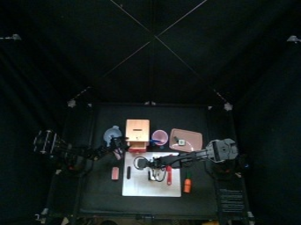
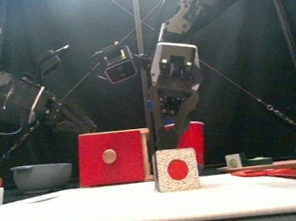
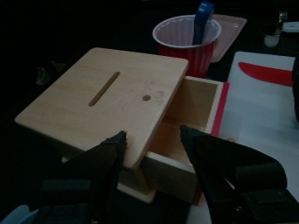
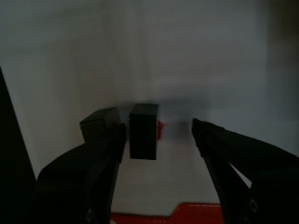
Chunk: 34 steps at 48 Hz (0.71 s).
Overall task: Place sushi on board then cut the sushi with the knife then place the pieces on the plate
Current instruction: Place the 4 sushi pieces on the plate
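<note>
Sushi piece [image 2: 178,169] stands upright nearest the front, on the white cutting board [image 2: 107,203], showing a pale speckled face with a round red centre. Directly above it hangs the right gripper [image 4: 159,129], its jaws apart and pointing down. The right wrist view shows the piece as a dark block between the open jaws without touching them, and a second dark block [image 4: 100,127] sits just beside it, close to one jaw. A red knife [image 2: 272,172] lies flat on the board towards its right edge, apart from the sushi. Behind the board stands the pale wooden box [image 3: 117,96] with its red-fronted drawer [image 3: 198,109] pulled partly out. The left gripper [image 3: 155,138] hovers close over the box, jaws apart and holding nothing. Just right of the box is the red cup [image 3: 187,44] with the blue knife [image 3: 201,16] standing in it, and right of that, at the back of the counter [image 1: 88,189], lies the pink plate [image 1: 186,137], well apart from the sushi. A blue-grey bowl [image 2: 40,176] sits left of the box. A small red item [image 1: 115,173] lies on the counter just off the board's left edge. Box and cup stand between the board and the back curtain.
</note>
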Motion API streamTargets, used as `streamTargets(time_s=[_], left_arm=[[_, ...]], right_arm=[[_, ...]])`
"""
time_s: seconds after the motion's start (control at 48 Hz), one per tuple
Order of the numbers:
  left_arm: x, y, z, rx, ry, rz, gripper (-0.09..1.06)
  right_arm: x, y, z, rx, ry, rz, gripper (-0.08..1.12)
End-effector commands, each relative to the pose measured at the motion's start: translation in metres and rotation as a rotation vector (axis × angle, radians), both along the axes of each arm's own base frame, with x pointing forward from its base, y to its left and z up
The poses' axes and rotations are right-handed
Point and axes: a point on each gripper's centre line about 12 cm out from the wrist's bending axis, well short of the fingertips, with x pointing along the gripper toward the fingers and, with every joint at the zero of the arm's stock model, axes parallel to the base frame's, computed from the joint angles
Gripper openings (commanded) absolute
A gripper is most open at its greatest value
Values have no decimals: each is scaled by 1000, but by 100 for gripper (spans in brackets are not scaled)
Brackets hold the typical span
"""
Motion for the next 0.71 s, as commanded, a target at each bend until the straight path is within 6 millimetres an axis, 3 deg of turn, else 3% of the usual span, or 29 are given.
streamTargets(time_s=[0.021,0.375,0.604,0.708], left_arm=[[2,0,3,-1,-15,4,88],[0,1,0,-6,-5,12,88],[-1,2,0,-8,-5,19,88],[-1,1,0,-9,-2,18,88]], right_arm=[[3,0,15,6,-35,-4,89],[1,1,17,6,-24,1,67],[-7,-2,31,1,-19,3,62],[-21,-3,41,3,-17,0,62]])
